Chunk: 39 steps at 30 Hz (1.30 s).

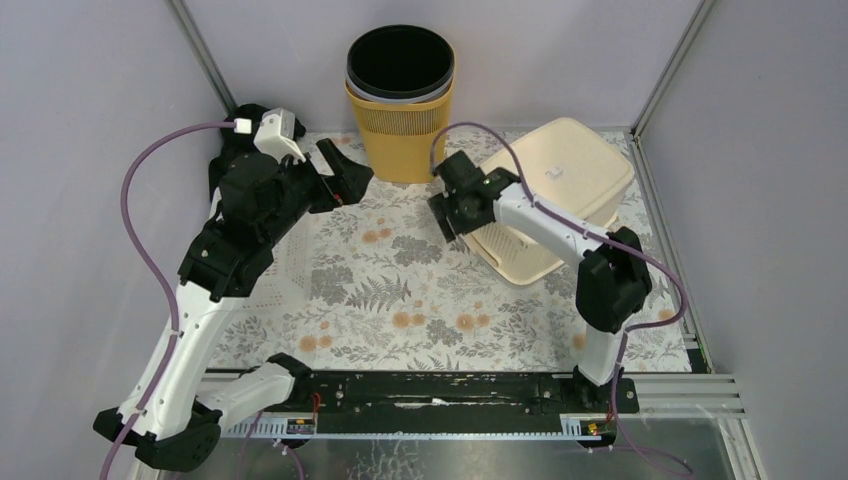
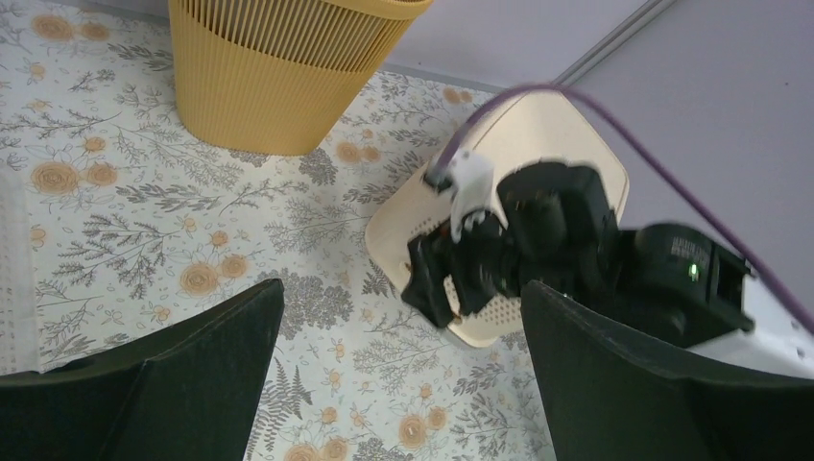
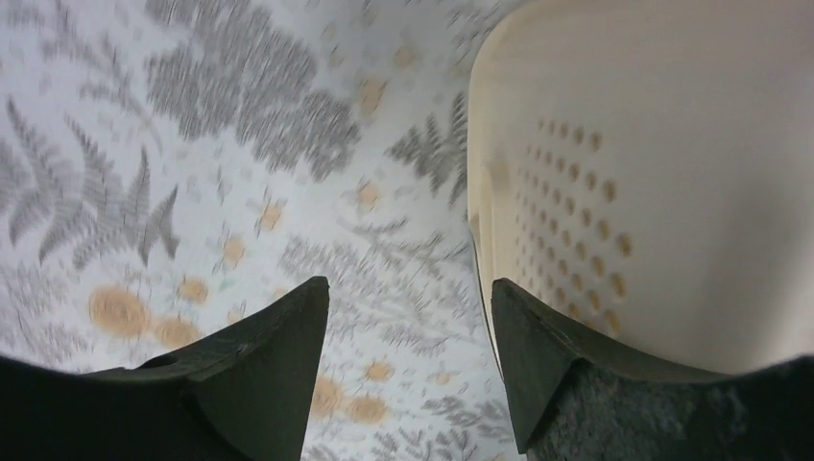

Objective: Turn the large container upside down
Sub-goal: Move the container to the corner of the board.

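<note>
The right hand (image 3: 408,284) is half open and empty, one finger beside the large container (image 3: 672,144).

The left arm (image 1: 190,320) rose from its base at the near left corner, leaned outward and folded at the elbow, with its wrist reaching toward the far middle. The left tool (image 1: 350,165) was held high with its jaws spread wide. In its own wrist view the two dark fingers (image 2: 192,375) filled the bottom corners. The right arm (image 1: 600,290) stood upright from its base, bent at the elbow and stretched leftward and away. The right tool (image 1: 447,215) pointed steeply downward, jaws partly apart. The right wrist view showed its fingers (image 3: 259,384) with a clear gap between them.
</note>
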Tool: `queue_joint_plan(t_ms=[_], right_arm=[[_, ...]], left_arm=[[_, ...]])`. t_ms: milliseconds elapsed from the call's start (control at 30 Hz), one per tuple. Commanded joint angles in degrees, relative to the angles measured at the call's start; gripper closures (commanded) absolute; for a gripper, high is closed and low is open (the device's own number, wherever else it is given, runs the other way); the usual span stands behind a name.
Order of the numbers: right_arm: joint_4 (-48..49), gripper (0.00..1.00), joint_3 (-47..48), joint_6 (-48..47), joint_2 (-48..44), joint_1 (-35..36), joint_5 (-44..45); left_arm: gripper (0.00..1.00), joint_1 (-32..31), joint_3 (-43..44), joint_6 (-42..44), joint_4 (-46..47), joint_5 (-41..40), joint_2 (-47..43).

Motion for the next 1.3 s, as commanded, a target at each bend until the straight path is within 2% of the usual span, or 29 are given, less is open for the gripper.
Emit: queue_joint_plan(t_ms=[0,167,433,600,700,767,933,1100,1267], right_arm=[[-0.8,0.3,9.8,-1.0,4.1,-5.0,1.6],[-3.1,0.3,19.6,-0.4,11.8,-10.4,1.6],[-2.4,0.32,29.6,0.6,20.6,-19.3,-1.6],[3.6,0.31,31.4,-0.2,19.6,-20.5,-9.1],[4.1,0.32,33.6,1.5,18.1,-20.4,-13.2],[6.0,0.31,31.0,2.9,14.3,-20.4,-16.2],[16.1,0.3,15.4,5.0,-1.5,-19.6,-17.3],[17.9,0.28,0.7,6.6,-16.7,-19.6,-10.1],[14.0,0.25,-12.2,9.3,-30.6,-19.7,-2.1]], left_arm=[[0.0,0.3,-0.4,0.4,0.2,-0.9,-1.3],[0.0,0.3,0.0,0.8,-1.1,-1.4,-1.9],[0.0,0.3,0.2,1.0,-2.1,-1.9,-3.0],[0.0,0.4,-0.6,0.5,-1.2,-1.4,-2.5],[0.0,0.4,-0.4,0.4,-1.0,-0.6,-2.0],[0.0,0.4,-0.3,0.5,-1.1,-0.6,-2.0],[0.0,0.4,-0.3,0.9,-1.1,-0.8,-1.7],[0.0,0.3,-0.5,1.2,-0.5,-0.3,-1.0],[0.0,0.3,-0.4,1.6,0.0,0.6,0.2]])
